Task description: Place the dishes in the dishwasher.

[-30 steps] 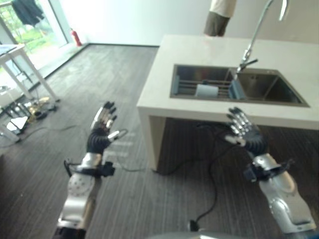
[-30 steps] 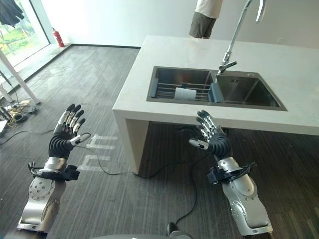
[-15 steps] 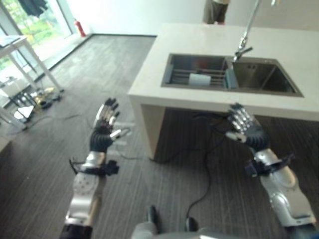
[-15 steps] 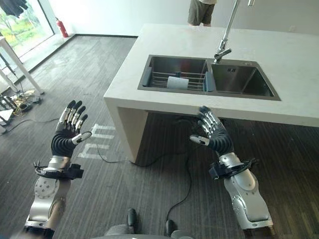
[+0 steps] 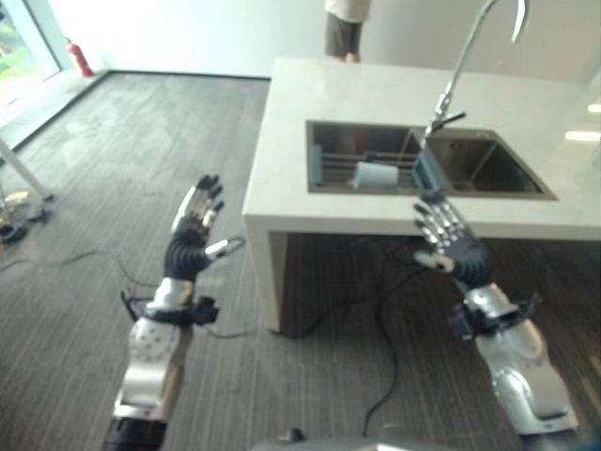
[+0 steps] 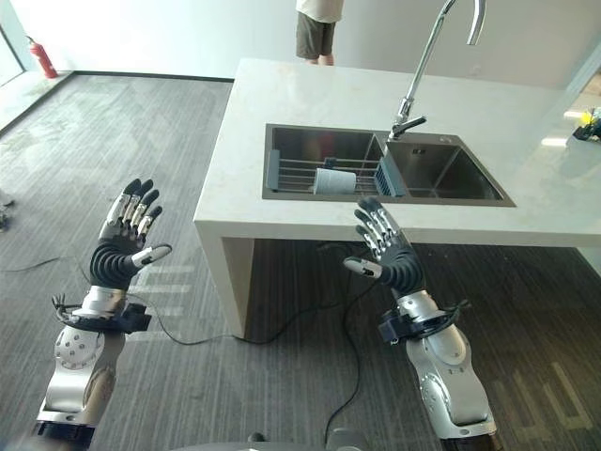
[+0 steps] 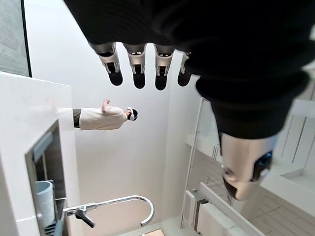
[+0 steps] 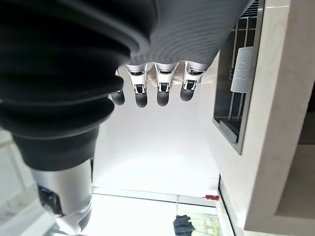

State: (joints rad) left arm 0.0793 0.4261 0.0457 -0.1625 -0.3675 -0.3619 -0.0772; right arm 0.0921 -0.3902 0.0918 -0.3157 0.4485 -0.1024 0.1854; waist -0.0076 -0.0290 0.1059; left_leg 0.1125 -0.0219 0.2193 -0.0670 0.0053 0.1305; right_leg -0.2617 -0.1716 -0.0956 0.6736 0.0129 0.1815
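Big white counter took up most of the scene, with a double steel sink sunk into it and a tall faucet behind the sink. A person stood at the counter's far end; the left wrist view caught their pale top, the head views just shorts and legs. A pale cup lay on the sink's rack, the rack's blue-grey plastic end piece beside it. Left hand hung well clear of the counter, right hand at its front edge, both spread and empty. No readable writing.
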